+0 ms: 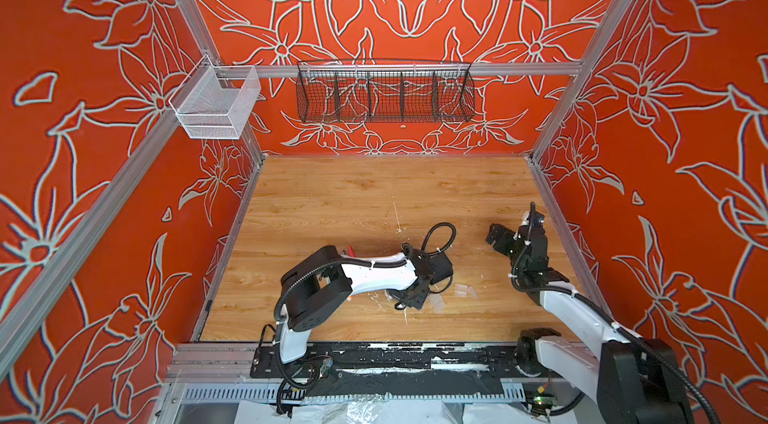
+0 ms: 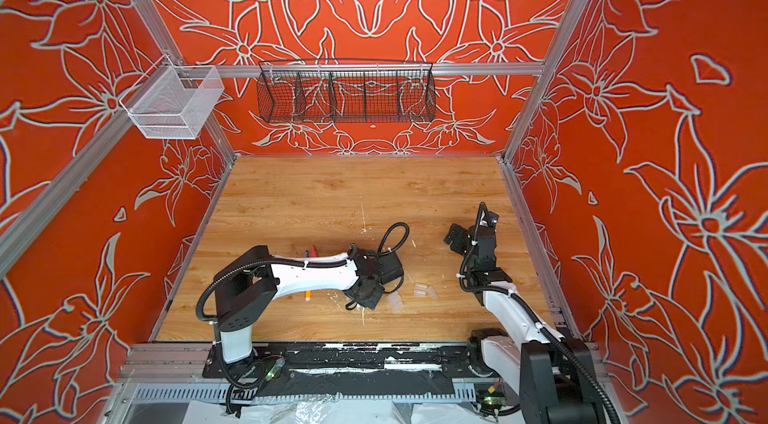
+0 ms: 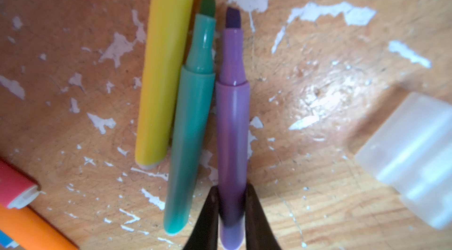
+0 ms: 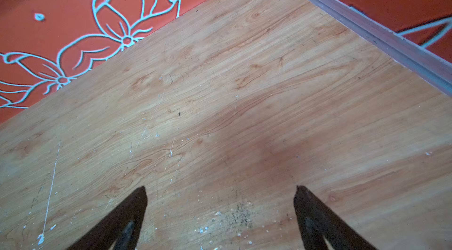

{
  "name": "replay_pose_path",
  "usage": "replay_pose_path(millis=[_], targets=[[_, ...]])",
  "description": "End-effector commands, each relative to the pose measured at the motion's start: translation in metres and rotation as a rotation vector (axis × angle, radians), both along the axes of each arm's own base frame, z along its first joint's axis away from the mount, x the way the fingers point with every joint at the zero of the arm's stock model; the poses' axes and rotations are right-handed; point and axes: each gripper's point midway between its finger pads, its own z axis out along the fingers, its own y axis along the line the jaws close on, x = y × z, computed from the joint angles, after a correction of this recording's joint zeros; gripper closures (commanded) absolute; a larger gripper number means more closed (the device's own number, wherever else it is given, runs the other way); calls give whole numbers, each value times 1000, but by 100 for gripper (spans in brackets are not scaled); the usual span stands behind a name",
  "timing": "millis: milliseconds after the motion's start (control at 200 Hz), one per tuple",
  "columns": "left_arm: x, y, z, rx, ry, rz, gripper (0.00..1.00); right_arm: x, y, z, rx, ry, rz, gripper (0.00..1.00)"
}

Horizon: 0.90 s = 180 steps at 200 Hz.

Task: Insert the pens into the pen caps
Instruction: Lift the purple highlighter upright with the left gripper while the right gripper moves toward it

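The left gripper (image 3: 231, 193) pinches the back end of the purple pen (image 3: 232, 119), jaws narrowed onto its barrel. The pen lies on the wooden table (image 3: 318, 40), toward its front edge. The green pen (image 3: 193, 126) lies just beside it, then the yellow pen (image 3: 163, 65). Only the left wrist view shows these three; in both top views the arm hides them. A pink pen (image 3: 14, 187) and an orange pen (image 3: 31, 229) are cut off at the frame. One blurred pen cap (image 3: 411, 158) lies near. The right gripper (image 4: 221, 192) gapes wide above bare wood near the table's right edge.

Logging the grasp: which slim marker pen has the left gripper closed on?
The purple marker pen, pinched in the left gripper; the green pen and yellow pen beside it lie ungripped.
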Motion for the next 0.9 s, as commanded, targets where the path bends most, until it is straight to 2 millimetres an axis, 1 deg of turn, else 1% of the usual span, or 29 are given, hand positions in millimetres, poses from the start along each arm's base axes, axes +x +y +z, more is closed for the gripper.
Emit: replay_pose_path(millis=[0, 50, 95, 140, 180, 220, 230, 265, 390, 460, 565, 590, 686, 781, 801, 841, 866, 896], targets=[[0, 11, -21, 49, 28, 20, 88, 4, 1, 11, 12, -22, 1, 5], [3, 9, -16, 9, 20, 23, 90, 4, 1, 12, 10, -25, 4, 5], [7, 6, -8, -34, 11, 29, 93, 3, 2, 14, 6, -20, 8, 5], [11, 5, 4, -68, -11, 35, 96, 2, 3, 17, 8, 4, 12, 6], [15, 4, 19, -97, -40, 28, 98, -2, 5, 19, 40, 43, 10, 8], [20, 5, 36, -117, -80, 27, 99, -3, 14, 24, 87, 59, 41, 10], [21, 5, 40, -123, -91, 28, 98, -3, 19, 28, 107, 55, 59, 11], [25, 6, 57, -141, -131, 32, 98, -4, 27, 32, 142, 51, 87, 12], [43, 14, 114, -192, -298, 48, 100, -15, 56, 61, 212, 25, 173, 11], [51, 20, 142, -196, -363, 62, 100, -23, 71, 77, 241, 26, 222, 11], [58, 16, 177, -252, -432, 51, 100, -38, 95, 94, 338, 28, 301, 12], [59, 15, 183, -275, -448, 57, 100, -42, 102, 99, 374, 24, 330, 12], [64, 5, 209, -386, -500, 61, 100, -55, 120, 118, 480, 11, 410, 12], [66, -6, 238, -491, -559, 23, 100, -71, 123, 138, 515, 27, 433, 13], [65, -8, 240, -506, -569, 7, 100, -74, 124, 143, 522, 25, 440, 12], [62, -17, 246, -576, -586, -47, 100, -79, 126, 155, 537, 9, 458, 11], [59, -23, 252, -624, -599, -90, 100, -81, 128, 162, 546, -3, 474, 11], [56, -27, 253, -672, -615, -118, 100, -81, 131, 171, 560, -27, 495, 11]])
